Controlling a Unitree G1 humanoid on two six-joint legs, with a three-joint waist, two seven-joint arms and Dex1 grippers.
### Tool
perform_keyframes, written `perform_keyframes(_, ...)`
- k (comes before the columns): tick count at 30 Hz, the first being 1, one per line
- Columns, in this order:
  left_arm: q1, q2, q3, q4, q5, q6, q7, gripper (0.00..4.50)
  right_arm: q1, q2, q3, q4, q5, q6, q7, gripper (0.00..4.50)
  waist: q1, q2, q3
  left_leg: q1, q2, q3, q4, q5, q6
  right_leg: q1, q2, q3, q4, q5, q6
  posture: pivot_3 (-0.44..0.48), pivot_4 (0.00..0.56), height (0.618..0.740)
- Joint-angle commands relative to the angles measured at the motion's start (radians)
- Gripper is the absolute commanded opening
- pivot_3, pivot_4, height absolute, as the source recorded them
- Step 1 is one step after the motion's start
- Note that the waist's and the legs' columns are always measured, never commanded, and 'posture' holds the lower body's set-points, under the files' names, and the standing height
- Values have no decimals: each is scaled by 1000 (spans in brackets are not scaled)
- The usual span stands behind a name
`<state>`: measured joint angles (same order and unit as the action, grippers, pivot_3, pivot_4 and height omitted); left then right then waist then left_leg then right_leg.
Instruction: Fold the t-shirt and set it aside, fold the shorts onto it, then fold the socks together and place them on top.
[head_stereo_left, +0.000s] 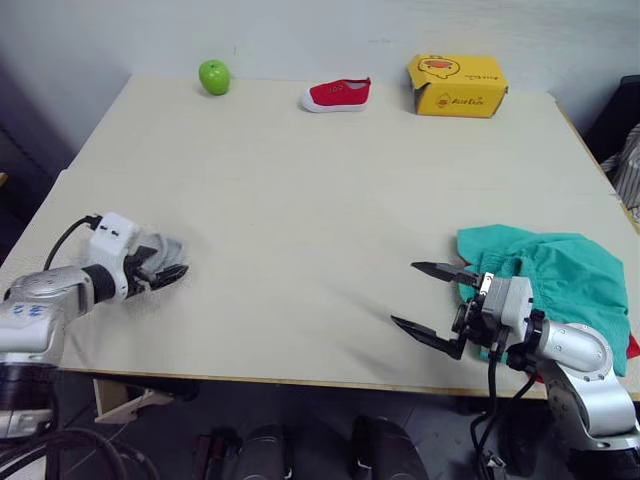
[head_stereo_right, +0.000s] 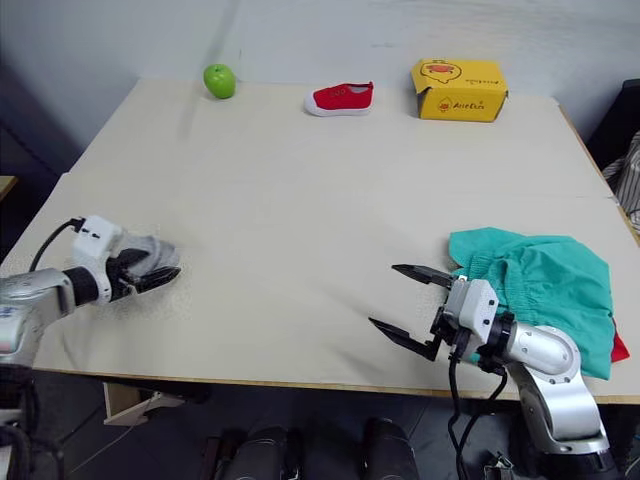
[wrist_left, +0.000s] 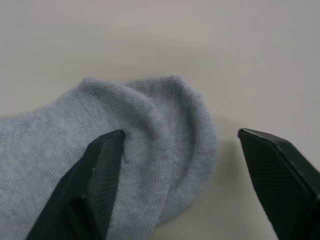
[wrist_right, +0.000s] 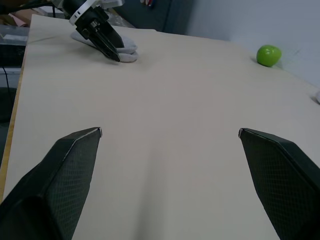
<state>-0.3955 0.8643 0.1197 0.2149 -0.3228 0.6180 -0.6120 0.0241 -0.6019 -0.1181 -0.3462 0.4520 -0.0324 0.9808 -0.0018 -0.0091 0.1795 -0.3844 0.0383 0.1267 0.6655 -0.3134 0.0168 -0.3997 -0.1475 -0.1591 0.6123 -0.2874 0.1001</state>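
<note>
The left arm is stretched in low from the lower left of the frame, and the left gripper (head_stereo_left: 172, 272) is seen spread open over the socks (wrist_left: 150, 145), one finger (wrist_left: 97, 175) laid on the grey fabric. At lower right, the right gripper (head_stereo_left: 432, 300) is held wide open above bare table (head_stereo_left: 300, 200), nothing grasped. Just behind it the shorts (head_stereo_left: 555, 275) are heaped at the near right edge, a sliver of the t-shirt (head_stereo_right: 619, 349) showing beneath. Along the top of the frame an apple (head_stereo_left: 214, 76), a red shoe (head_stereo_left: 337, 95) and a yellow box (head_stereo_left: 457, 86) are lined up
</note>
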Motion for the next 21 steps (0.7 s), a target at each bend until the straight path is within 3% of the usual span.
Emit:
perform_keyframes(1,-34,-23,-30,34,54,-16,10,2616,32,-9,-24,-56,7,6,-24,4500,1,0,0,0,2,0,0,0,0,0,0,0,0,0,0,0,150,740)
perform_keyframes(9,-24,-105,-68,-103,49,42,-32,39,92,-29,-48,-84,4,29,-49,4500,10,0,0,3,4,0,2,1,1,1,-3,2,7,0,0,0,150,740)
perform_keyframes(14,17,-144,-138,-406,-32,151,-92,13,139,-61,-80,-89,6,34,-45,4500,21,0,0,3,4,0,2,1,1,1,-2,2,6,0,0,0,150,740)
perform_keyframes(21,-16,-263,-345,-573,-39,172,-132,13,200,-87,-105,-119,13,56,-49,4500,27,0,0,3,4,0,3,1,1,1,-2,3,6,0,0,0,150,740)
